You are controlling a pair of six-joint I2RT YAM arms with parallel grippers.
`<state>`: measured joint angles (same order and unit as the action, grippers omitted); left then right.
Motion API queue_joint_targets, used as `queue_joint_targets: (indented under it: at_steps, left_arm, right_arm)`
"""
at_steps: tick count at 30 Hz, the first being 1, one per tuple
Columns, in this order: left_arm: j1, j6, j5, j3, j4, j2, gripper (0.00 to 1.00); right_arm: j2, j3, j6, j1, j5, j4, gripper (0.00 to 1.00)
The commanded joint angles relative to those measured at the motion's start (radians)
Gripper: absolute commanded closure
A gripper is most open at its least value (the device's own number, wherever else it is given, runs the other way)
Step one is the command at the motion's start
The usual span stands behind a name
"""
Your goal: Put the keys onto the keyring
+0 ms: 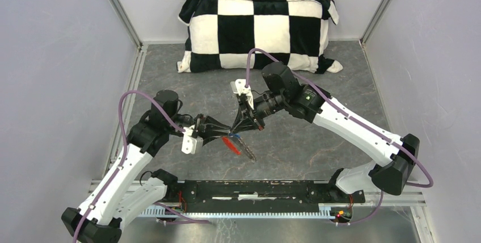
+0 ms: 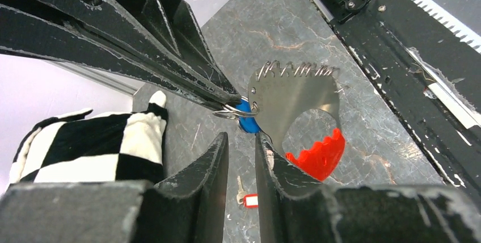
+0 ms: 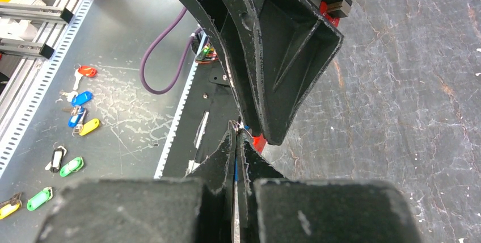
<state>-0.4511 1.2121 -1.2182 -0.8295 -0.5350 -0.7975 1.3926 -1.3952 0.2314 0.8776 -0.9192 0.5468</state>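
My right gripper [image 1: 237, 128] is shut on a small silver keyring [image 2: 229, 112] and holds it above the table. On the ring hang a blue tag [image 2: 247, 121] and a flat silver metal plate [image 2: 295, 98] with a red plastic part [image 2: 319, 155]. My left gripper [image 1: 228, 133] is open by a narrow gap, right below the ring, its fingertips [image 2: 220, 147] close beside the plate. One silver key with a red-and-white tag [image 2: 245, 196] lies on the table, seen between my left fingers. In the right wrist view my shut fingers [image 3: 230, 151] pinch something thin, blue and silver.
A black-and-white checked pillow [image 1: 258, 30] lies at the back of the grey table [image 1: 317, 141]. A black rail [image 1: 255, 189] runs along the near edge. Several coloured key tags [image 3: 79, 104] lie on a metal surface beyond the rail. Walls close in left and right.
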Motion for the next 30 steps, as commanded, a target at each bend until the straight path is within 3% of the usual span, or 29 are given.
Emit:
queue_joint_targets:
  at_steps: [1, 4, 12, 18, 24, 30]
  left_arm:
    - [-0.004, 0.062, -0.069, -0.049, -0.033, 0.002, 0.70]
    - [-0.003, 0.069, -0.072, -0.054, -0.035, 0.000, 0.70]
    - [-0.003, 0.050, -0.078, -0.047, -0.036, 0.005, 0.55]
    - [-0.003, 0.065, -0.071, -0.049, -0.036, -0.004, 0.54]
    - [-0.003, 0.040, -0.084, -0.050, -0.033, 0.004, 0.70]
    - [-0.003, 0.039, -0.069, -0.044, -0.033, 0.033, 0.74]
  right_arm:
    - [0.011, -0.048, -0.001, 0.006, 0.004, -0.014, 1.00]
    - [0.016, -0.048, -0.001, 0.008, 0.011, -0.007, 1.00]
    - [0.030, -0.047, -0.009, 0.021, 0.012, -0.017, 1.00]
    - [0.057, -0.058, -0.009, 0.046, 0.008, -0.008, 1.00]
    - [0.053, -0.051, -0.015, 0.049, 0.021, -0.016, 1.00]
    - [0.045, -0.033, -0.017, 0.049, 0.048, -0.009, 1.00]
